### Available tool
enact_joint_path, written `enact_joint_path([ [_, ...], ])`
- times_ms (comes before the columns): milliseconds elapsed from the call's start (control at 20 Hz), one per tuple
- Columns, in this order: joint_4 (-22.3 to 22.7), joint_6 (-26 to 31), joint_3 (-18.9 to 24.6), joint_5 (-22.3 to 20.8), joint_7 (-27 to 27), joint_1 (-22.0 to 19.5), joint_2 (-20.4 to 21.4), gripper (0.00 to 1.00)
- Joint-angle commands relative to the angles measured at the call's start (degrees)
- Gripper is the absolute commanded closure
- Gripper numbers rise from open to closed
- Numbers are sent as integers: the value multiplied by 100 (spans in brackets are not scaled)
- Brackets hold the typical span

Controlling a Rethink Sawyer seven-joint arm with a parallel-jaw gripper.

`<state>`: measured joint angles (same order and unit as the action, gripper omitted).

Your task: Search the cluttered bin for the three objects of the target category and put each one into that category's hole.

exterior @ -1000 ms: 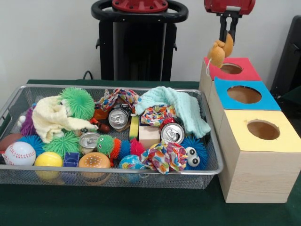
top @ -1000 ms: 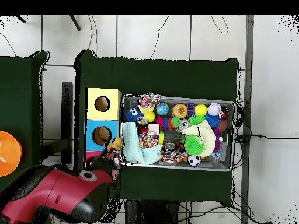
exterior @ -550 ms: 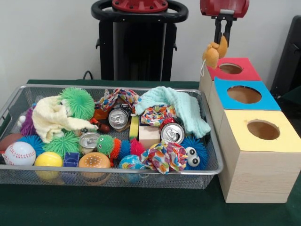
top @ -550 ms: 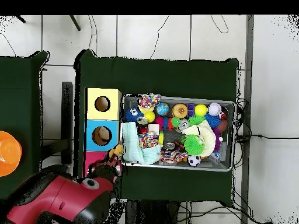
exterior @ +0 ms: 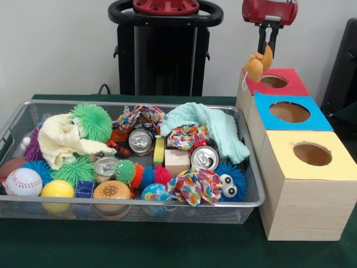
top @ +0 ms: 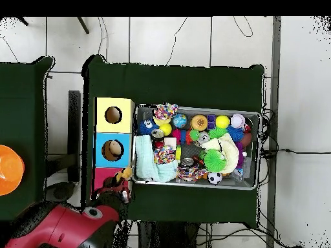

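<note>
Up at the worktop's far right corner, the gripper (exterior: pixel 266 46) is clamped on a small orange plush toy (exterior: pixel 259 62), a soft, rounded, two-lobed lump with a pale thread hanging from it, which dangles just above the near-left edge of the red-topped wooden box (exterior: pixel 279 82) beside its round hole. Next along that right edge sit the blue-topped box (exterior: pixel 290 114) and yellow-topped box (exterior: pixel 312 162), while the wire mesh bin (exterior: pixel 128 204) of spiky balls, cans and cloths fills the worktop's middle and left.
</note>
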<state>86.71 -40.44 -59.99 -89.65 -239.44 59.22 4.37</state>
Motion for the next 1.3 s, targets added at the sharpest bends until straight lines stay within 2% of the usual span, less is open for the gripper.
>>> enact_joint_path([
  [50, 4, 168, 386, 326, -2726, 159, -409, 100],
  [200, -37, 106, 300, 286, -3025, 274, -507, 100],
  [550, -45, -164, 86, 580, -3073, 349, -731, 100],
  [850, 29, -946, -419, 1122, -3143, 433, -1184, 100],
  [1050, 36, -1183, -556, 1314, -3162, 423, -1230, 100],
  [1300, -31, -1694, -932, 1604, -3207, 292, -1320, 100],
])
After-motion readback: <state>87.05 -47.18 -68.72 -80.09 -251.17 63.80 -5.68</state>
